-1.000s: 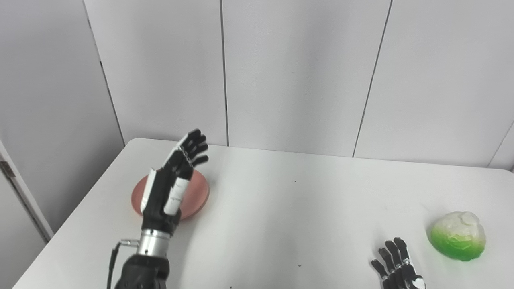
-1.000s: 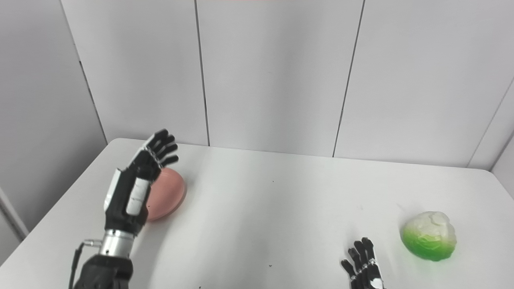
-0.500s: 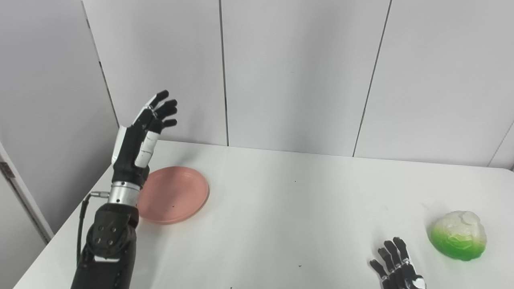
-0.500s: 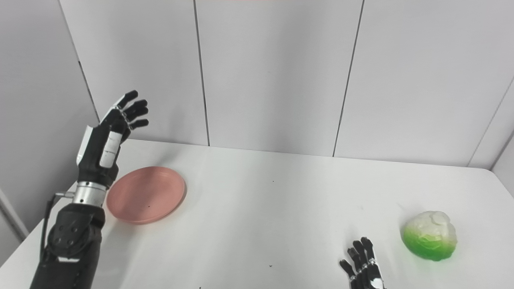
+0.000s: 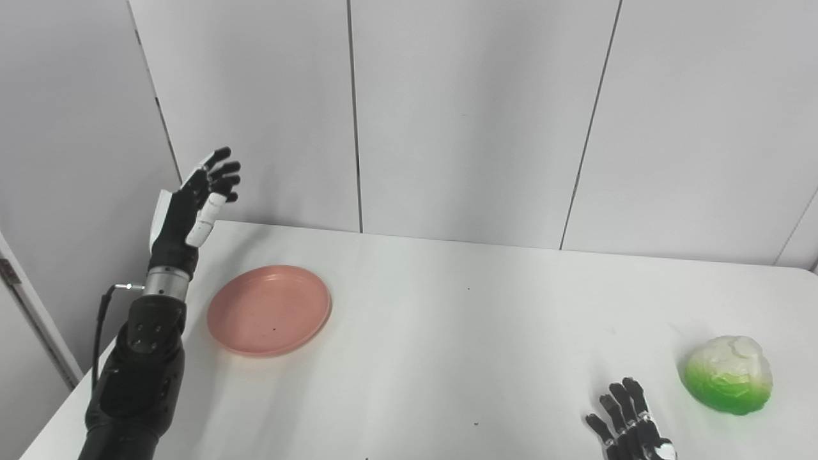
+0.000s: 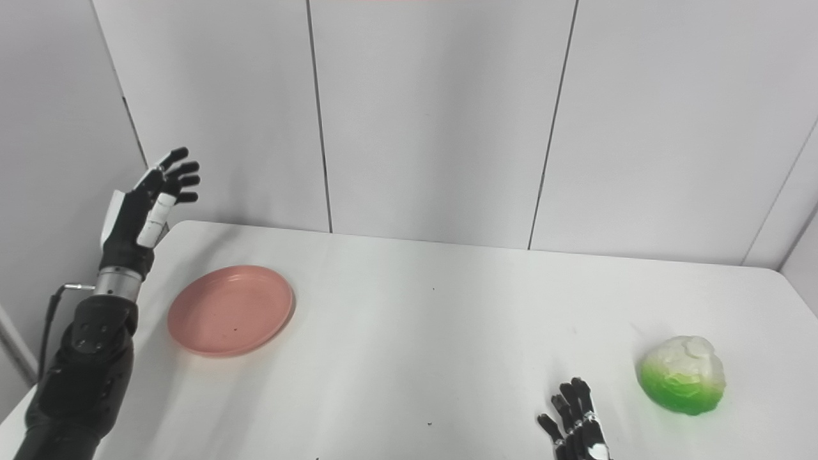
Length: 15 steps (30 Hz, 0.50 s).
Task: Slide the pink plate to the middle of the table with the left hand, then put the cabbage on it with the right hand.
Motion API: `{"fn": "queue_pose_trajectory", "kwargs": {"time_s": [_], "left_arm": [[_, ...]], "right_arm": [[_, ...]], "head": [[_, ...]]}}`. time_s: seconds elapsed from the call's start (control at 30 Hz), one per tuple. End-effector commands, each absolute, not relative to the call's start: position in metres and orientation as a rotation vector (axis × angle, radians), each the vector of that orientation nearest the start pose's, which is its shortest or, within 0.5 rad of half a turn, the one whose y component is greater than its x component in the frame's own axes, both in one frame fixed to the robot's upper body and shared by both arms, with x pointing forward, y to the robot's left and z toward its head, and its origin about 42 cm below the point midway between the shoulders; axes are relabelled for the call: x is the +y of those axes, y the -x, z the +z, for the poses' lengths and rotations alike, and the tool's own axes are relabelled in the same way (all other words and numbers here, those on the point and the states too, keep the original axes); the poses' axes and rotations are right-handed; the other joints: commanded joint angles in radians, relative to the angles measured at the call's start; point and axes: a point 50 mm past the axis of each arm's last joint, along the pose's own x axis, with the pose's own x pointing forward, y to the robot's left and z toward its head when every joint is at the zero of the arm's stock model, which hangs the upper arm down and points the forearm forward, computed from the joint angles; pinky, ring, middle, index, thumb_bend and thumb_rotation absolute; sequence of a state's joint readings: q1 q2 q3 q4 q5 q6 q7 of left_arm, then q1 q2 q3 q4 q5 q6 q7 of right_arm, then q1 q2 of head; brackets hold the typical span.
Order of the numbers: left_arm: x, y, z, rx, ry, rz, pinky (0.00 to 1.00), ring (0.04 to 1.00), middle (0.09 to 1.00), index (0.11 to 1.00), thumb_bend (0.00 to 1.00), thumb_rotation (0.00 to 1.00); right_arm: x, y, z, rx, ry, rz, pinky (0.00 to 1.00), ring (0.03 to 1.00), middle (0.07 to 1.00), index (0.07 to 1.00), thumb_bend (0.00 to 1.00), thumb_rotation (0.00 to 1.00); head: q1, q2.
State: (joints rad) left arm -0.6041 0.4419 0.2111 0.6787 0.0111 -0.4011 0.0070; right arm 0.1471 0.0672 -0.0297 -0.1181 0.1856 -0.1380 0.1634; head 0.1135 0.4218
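I see the left hand (image 5: 185, 207) raised beside the pink plate (image 5: 269, 310) at the table's (image 5: 447, 332) left — fingers spread, empty. Right hand (image 5: 629, 428) rests fingers apart near the cabbage (image 5: 728, 375).

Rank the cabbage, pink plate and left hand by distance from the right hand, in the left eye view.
1. cabbage, just right of the right hand.
2. pink plate, far left on the table.
3. left hand, raised beyond the plate at the table's far-left corner.
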Motion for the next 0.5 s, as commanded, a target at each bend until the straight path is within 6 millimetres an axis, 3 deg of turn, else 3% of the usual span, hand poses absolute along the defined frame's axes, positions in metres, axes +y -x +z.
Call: {"fn": "queue_pose_trajectory", "kwargs": {"time_s": [0.0,0.17,0.37,0.47], "left_arm": [[0.417,-0.463,0.251,-0.484,-0.373,0.262,0.76,0.808,0.817,0.820,0.96,0.87],[0.438,-0.462,0.229,-0.376,-0.388,0.313,0.75,0.811,0.831,0.824,0.88,0.86],[0.451,-0.466,0.213,-0.294,-0.279,0.331,0.75,0.817,0.833,0.817,0.99,0.83],[0.449,-0.467,0.201,-0.274,-0.122,0.346,0.76,0.811,0.832,0.824,0.98,0.85]], "right_arm": [[-0.210,-0.201,0.067,0.050,-0.217,0.057,0.89,0.954,0.956,0.964,0.85,1.00],[-0.211,-0.201,0.068,0.050,-0.219,0.060,0.89,0.952,0.950,0.957,0.86,1.00],[-0.212,-0.200,0.069,0.052,-0.216,0.061,0.88,0.948,0.946,0.958,0.87,1.00],[-0.213,-0.201,0.069,0.054,-0.216,0.061,0.88,0.942,0.941,0.955,0.87,1.00]], "head": [[-0.002,0.005],[-0.002,0.009],[-0.005,0.018],[-0.001,0.021]]}}
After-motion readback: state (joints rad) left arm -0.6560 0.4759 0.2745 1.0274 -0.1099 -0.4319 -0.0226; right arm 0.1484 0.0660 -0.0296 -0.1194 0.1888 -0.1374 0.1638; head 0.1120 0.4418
